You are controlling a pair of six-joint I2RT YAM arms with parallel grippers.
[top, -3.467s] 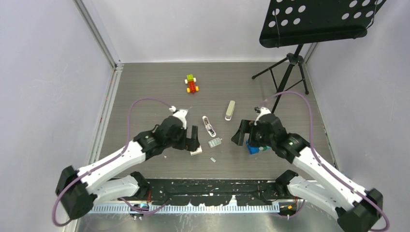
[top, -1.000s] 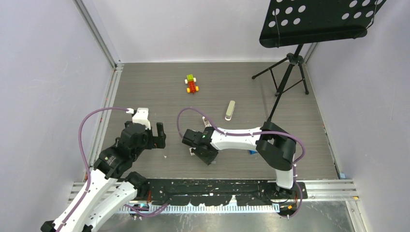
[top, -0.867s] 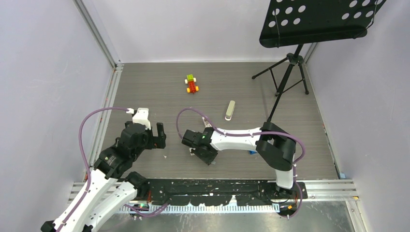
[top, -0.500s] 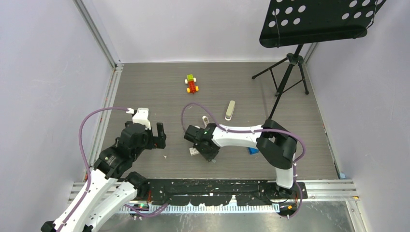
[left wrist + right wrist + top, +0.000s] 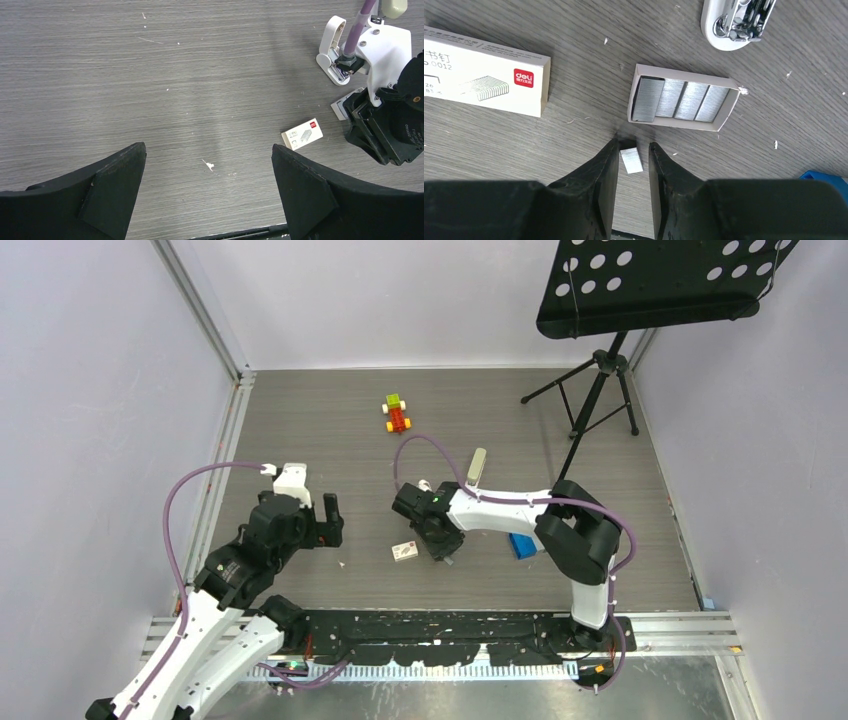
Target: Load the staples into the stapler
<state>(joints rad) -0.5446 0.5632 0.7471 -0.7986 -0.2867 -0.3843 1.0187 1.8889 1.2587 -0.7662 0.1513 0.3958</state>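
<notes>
Flat on the bench [image 5: 524, 145], a loose strip of staples [image 5: 631, 161] — bracketed by the right jaws, parted only narrowly, one tip either side, a sliver of wood showing beside the strip. Not gripped, by the look of it; not lifted either. Just beyond, a shallow tray [image 5: 674, 124] with more staple blocks [image 5: 694, 102] side by side, out of its white carton [image 5: 484, 75] with the red mark, lying just to one side. Further out, the open stapler, white with bright metal inside, near the tray but apart from it. Off past the right arm, another object [image 5: 477, 466] — grey-beige top uppermost, touched by nothing. Left jaws spread fully wide, holding nothing, hovering over bare bench well to the left of the carton.

Judged from this: staples unboxed and one strip singled out, so the early part done. Left to do: picking up the strip, seating the strip in the stapler's channel, closing up.
</notes>
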